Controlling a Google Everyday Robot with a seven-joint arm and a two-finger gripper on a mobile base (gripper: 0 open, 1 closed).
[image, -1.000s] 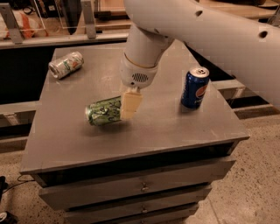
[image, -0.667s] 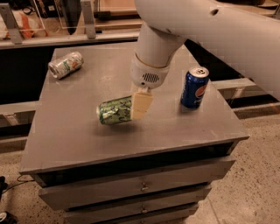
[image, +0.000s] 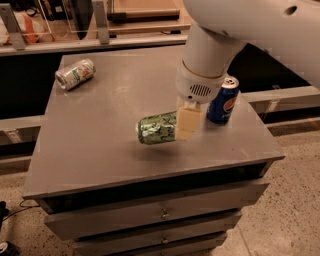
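While clamped on the green can (image: 156, 129), the pincer (image: 183, 125) hangs over the worktop (image: 110, 102).
A blue can (image: 223, 100) stands just right of the green can; a silver can (image: 75, 74) lies well apart, back-left.

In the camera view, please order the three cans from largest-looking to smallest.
1. Green patterned metal can, in the gripper over the grey table.
2. Blue upright metal can, partly hidden, and silver lying metal can, farther off: alike, unranked.
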